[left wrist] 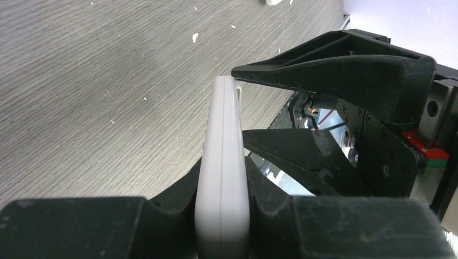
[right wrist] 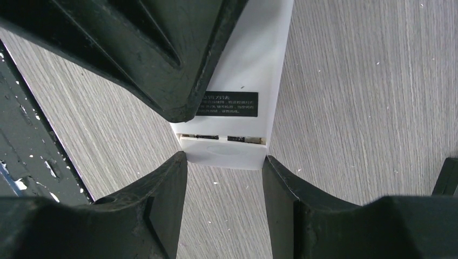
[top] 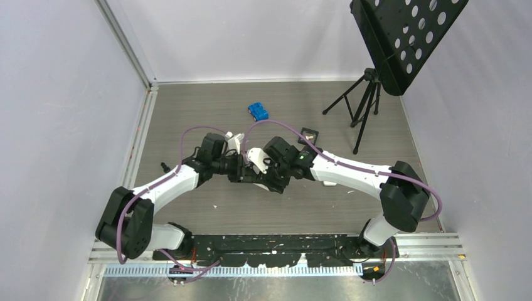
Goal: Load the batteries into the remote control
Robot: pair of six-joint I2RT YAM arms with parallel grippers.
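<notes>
The remote control (left wrist: 222,162) is held up off the tabletop (left wrist: 97,81), midway between the two arms, with the left jaws pinching its thin body edge-on. The right jaws grip its end, one tip touching each side, near the black label (right wrist: 227,103).

Grey wood-grain tabletop (top: 207,113), pale lilac walls (top: 63,94), black perforated stand (top: 401,37) on a tripod (top: 362,103), even light.
</notes>
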